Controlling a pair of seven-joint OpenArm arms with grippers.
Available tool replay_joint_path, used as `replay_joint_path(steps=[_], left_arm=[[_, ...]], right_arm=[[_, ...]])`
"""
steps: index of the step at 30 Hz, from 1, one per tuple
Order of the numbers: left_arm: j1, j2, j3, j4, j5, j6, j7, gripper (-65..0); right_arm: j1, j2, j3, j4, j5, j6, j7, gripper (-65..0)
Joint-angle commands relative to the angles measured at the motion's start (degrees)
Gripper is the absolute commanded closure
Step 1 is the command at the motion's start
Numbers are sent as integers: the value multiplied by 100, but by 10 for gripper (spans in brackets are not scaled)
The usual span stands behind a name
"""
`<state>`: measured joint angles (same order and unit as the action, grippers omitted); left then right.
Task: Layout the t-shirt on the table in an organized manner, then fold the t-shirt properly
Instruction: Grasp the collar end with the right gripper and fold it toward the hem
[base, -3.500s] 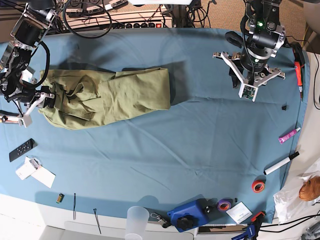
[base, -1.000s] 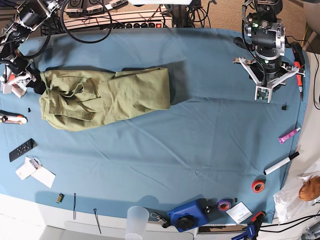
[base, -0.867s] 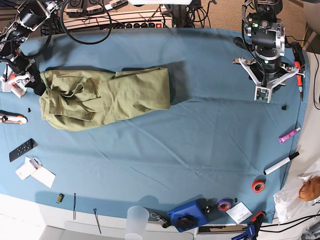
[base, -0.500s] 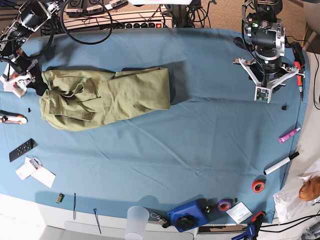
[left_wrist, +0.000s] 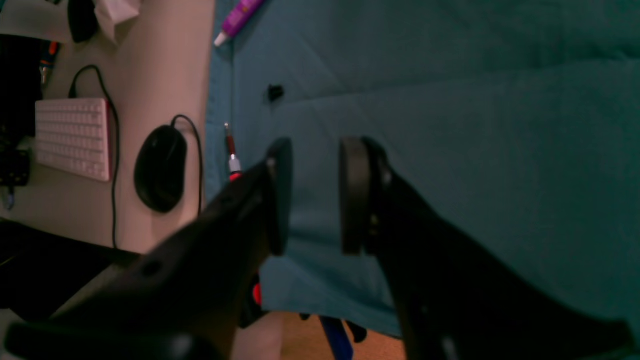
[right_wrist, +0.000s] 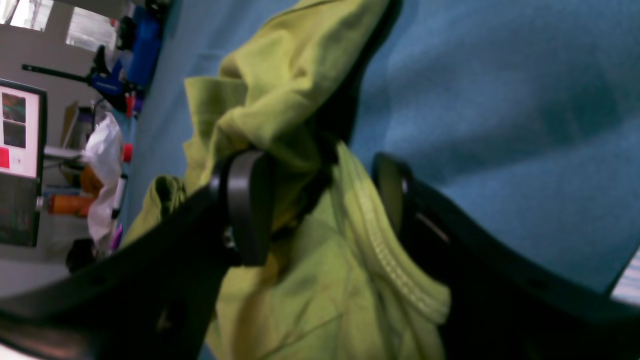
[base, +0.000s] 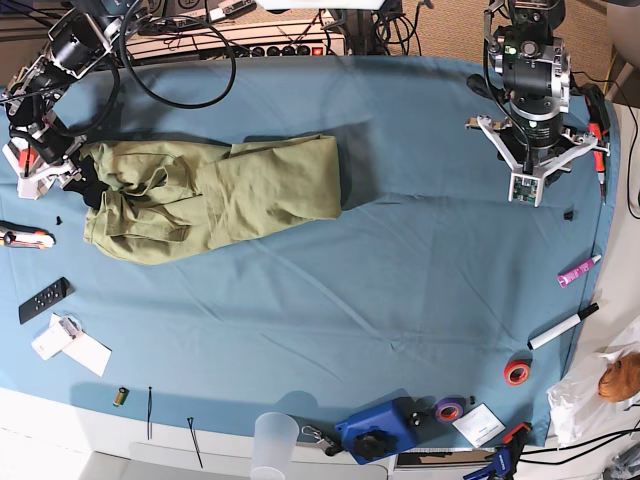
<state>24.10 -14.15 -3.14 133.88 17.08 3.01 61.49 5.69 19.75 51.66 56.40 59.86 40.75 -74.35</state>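
T-shirt fabric sits right between our right gripper's parted fingers, ribbed hem running across the gap; whether the pads have bitten down we cannot tell, since the jaws look spread with cloth bunched between them. From above, we see the t-shirt lying crumpled on the table, its long axis running across the table away from that gripper toward the middle, so the whole garment stretches off from the right gripper's side. We judge the next pull must go along that axis to spread it flat. Farther off, our left gripper hovers over bare blue cloth with its fingers slightly apart, holding nothing, well apart from the shirt and clearly the more distant arm.
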Motion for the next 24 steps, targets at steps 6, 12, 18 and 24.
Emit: replay_joint_path(steps=[6, 12, 18, 24], left_arm=[[-11, -31, -15, 103, -140, 42, -107, -150], [-9, -31, -15, 103, -232, 39, -105, -150], [-11, -31, -15, 103, -232, 39, -107, -150], [-11, -31, -15, 103, -232, 42, -105, -150]], right_arm=[[330, -52, -363, -7, -4, -75, -208, -315], [398, -55, -1073, -7, -278, -75, 219, -315], [398, -55, -1158, -7, -901, -75, 293, -108], [400, -50, -1154, 63, -957, -75, 278, 0]])
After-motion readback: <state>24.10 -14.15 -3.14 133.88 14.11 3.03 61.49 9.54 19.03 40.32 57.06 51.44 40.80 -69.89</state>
